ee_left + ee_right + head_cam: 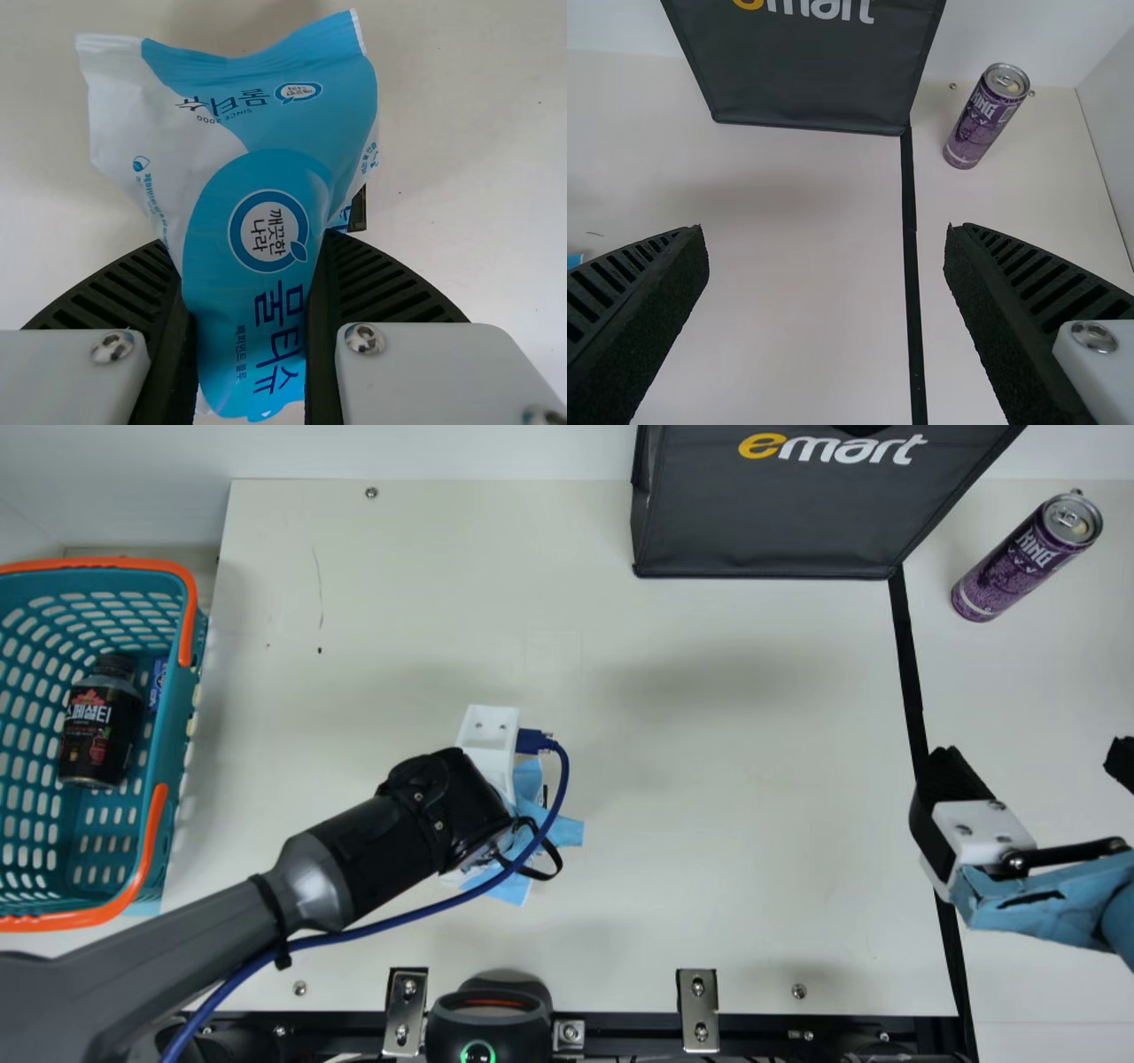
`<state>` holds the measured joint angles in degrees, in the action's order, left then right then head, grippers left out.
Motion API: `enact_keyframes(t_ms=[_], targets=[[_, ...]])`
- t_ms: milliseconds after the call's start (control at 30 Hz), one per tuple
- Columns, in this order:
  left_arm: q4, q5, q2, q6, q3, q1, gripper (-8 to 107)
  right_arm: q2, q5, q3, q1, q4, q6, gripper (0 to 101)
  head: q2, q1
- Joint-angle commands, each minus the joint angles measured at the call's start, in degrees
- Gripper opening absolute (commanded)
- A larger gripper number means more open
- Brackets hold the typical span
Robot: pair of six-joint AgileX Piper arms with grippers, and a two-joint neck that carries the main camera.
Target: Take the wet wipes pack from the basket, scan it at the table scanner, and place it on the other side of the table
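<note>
Cream bench under everything, pale wall behind it. Wet wipes pack, blue and white, is in my left claw, over the bench between the basket and the black strip. Left wrist view: claw is pinching it from both sides, ribbed fingers pressed on the film, one sealed end sticking out past the fingertips, printed face toward the wrist camera. Blue cable plugs in at that wrist and runs back along the arm.

Scanner, black with a lit green ring, is at the bench's near edge. Teal basket with orange handles is off the left side; dark bottle lies in it, small blue item beside the bottle. Dark grey bag stands at the far edge. Black strip runs from its corner toward me; purple can is upright right of the strip. Right claw is at the right side, nearer than the can, spread wide.
</note>
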<state>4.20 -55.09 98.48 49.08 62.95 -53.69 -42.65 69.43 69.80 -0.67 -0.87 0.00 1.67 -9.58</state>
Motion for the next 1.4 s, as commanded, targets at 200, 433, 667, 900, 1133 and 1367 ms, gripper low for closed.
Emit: enact_keyframes(t_ms=[200, 433, 667, 900, 1133, 1367], targets=[[1.5, 0.9, -1.4, 1.9, 0.8, 0.2, -8, 0.0, 0.0, 0.0, 0.0, 0.0, 0.0, 95, -0.1, 1.7], [2.6, 2.1, -2.3, 3.3, 1.0, 0.6, -8, 0.0, 0.0, 0.0, 0.0, 0.0, 0.0, 95, -0.1, 1.7], [3.3, 3.3, -2.6, 4.3, 1.0, 1.0, -8, 0.0, 0.0, 0.0, 0.0, 0.0, 0.0, 95, -0.1, 1.7], [4.1, 4.6, -2.5, 5.5, 1.1, 1.8, -8, 0.0, 0.0, 0.0, 0.0, 0.0, 0.0, 95, -0.1, 1.7], [5.4, 5.6, -3.0, 6.8, 1.3, 2.8, -8, 0.0, 0.0, 0.0, 0.0, 0.0, 0.0, 95, -0.1, 1.7], [6.5, 6.5, -3.4, 7.9, 1.3, 3.2, -8, 0.0, 0.0, 0.0, 0.0, 0.0, 0.0, 95, -0.1, 1.7]])
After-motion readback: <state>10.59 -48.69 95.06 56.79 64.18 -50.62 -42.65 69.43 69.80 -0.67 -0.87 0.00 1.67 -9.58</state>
